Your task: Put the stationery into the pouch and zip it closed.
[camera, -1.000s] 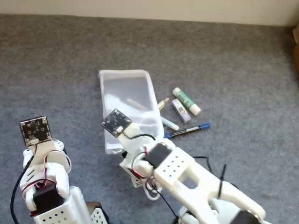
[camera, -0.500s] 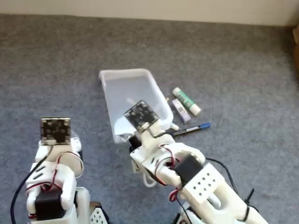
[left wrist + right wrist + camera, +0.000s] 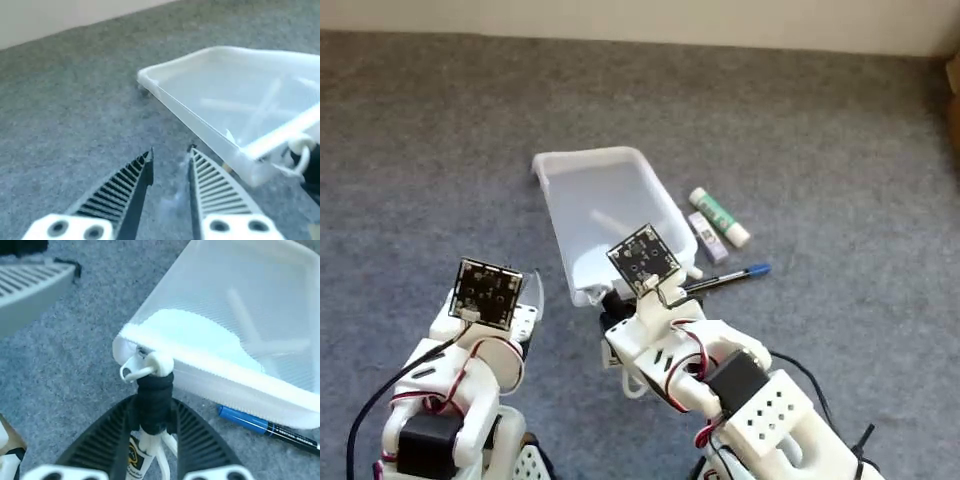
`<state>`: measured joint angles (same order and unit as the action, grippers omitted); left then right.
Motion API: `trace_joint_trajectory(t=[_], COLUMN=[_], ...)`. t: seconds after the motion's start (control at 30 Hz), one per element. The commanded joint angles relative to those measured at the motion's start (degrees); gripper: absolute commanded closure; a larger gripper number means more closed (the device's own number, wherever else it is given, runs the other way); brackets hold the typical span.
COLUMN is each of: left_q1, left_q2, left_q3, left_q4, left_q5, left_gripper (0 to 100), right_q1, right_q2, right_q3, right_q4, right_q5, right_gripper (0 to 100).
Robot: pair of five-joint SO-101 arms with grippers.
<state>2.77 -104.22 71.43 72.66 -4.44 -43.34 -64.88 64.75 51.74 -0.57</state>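
1. The translucent white plastic pouch [image 3: 603, 205] lies on the grey carpet [image 3: 820, 120]. Its mouth end is lifted and faces the two arms, and pale stick-shaped items [image 3: 239, 314] show through its wall.
2. The right gripper [image 3: 154, 406] is at the pouch's near corner. Its jaws are clamped on the black zip pull [image 3: 154, 389], which hangs from the white zipper slider [image 3: 152, 363].
3. The left gripper [image 3: 170, 159] hovers over the carpet just beside the pouch's long side. Its two ribbed fingers are parted with nothing between them, and they are not touching the pouch.
4. A white glue stick with a green label [image 3: 720, 217] lies outside the pouch, near its far side from the left gripper.
5. A small purple-grey block [image 3: 707, 238] rests between the glue stick and the pouch.
6. A blue-capped pen with a dark barrel [image 3: 724, 279] lies beside the pouch's mouth end, and one end of it is tucked under the pouch's edge.
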Motion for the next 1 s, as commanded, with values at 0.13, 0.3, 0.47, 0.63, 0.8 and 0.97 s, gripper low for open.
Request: trace_joint_trajectory(t=[0.13,0.3,0.47,0.63,0.8,0.97], left_q1=[1.8,1.98,1.98,1.98,1.98,1.98], left_q2=[0.84,0.92,0.48,0.48,0.4,0.4], left_q3=[-3.91,-3.21,0.75,2.86,4.26,5.67], left_q4=[3.34,3.16,2.99,2.9,1.49,-0.79], left_q5=[2.99,3.6,3.52,3.43,3.6,3.69], left_gripper=[73,73,73,73,73,73], right_q1=[0.75,0.57,0.4,0.4,0.31,0.22], right_q2=[-1.71,-1.71,-1.71,-1.71,-1.71,-1.71], right_q3=[-1.01,-1.1,-1.1,-1.19,-1.1,-0.92], right_q4=[-1.71,-1.71,-1.63,-1.45,-1.36,-1.36], right_q5=[-0.62,-0.62,-0.62,-0.62,-0.62,-0.62], right_gripper=[99.4,99.4,99.4,99.4,99.4,99.4])
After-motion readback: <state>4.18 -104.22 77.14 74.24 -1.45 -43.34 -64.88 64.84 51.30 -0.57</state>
